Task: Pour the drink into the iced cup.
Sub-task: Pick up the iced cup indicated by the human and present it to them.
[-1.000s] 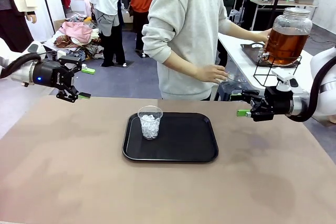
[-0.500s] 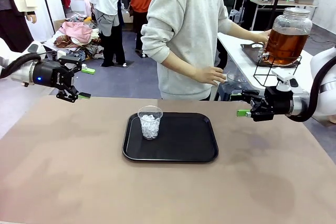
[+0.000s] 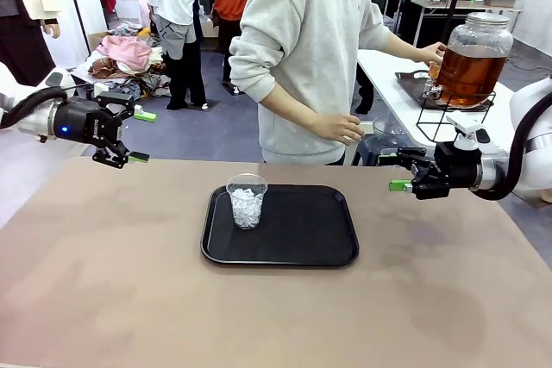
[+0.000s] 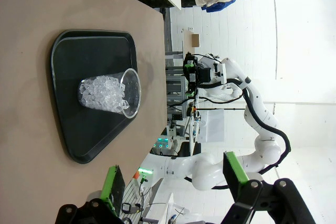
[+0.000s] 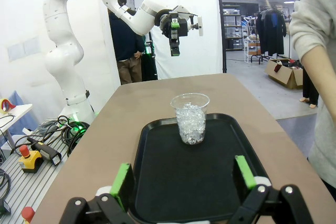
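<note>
Person's far hand (image 3: 434, 52) has crept along the large round clear glass dispenser jar with metal lid (image 3: 473, 56); both arms unchanged. Amber-brown tea-like drink (image 3: 470, 75) sits in that jar, on a black wire stand on the white side table, well apart from the clear plastic cup of ice (image 3: 247, 202). Cup upright on the black rectangular tray (image 3: 328, 252), no drink in it. Left gripper (image 3: 141, 136) and right gripper (image 3: 392, 171) hover with jaws spread, empty. Pouring not begun; all of it left.
</note>
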Controlling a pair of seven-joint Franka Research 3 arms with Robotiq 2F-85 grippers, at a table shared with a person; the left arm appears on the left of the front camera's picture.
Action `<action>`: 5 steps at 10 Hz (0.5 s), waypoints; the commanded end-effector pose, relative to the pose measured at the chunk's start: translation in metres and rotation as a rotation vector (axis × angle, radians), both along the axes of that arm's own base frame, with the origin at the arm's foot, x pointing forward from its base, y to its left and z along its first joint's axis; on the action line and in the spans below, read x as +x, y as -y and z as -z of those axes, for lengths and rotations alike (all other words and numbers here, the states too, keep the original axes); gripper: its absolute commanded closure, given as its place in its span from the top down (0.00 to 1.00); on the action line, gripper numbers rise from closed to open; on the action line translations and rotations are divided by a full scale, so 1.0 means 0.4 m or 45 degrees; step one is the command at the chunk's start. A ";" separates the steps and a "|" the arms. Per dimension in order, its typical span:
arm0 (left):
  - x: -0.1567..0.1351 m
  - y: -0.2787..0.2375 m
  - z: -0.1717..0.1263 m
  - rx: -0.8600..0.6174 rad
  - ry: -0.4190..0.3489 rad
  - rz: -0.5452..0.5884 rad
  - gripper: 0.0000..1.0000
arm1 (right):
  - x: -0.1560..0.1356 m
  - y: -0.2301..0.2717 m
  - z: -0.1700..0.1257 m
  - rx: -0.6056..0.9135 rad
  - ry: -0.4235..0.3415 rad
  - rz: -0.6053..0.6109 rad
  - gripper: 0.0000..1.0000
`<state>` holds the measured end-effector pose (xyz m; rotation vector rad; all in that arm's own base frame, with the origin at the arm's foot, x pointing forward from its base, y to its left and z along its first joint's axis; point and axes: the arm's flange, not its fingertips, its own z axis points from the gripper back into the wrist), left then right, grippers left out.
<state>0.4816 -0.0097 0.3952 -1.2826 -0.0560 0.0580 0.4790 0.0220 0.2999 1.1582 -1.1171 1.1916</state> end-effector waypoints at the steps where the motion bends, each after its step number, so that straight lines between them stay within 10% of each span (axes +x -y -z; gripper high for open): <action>1: -0.001 0.000 -0.001 0.000 0.001 0.002 1.00 | 0.003 -0.002 -0.005 -0.001 0.007 0.002 1.00; 5: -0.001 0.000 -0.001 0.000 0.001 0.002 1.00 | 0.003 -0.002 -0.005 -0.001 0.007 0.002 1.00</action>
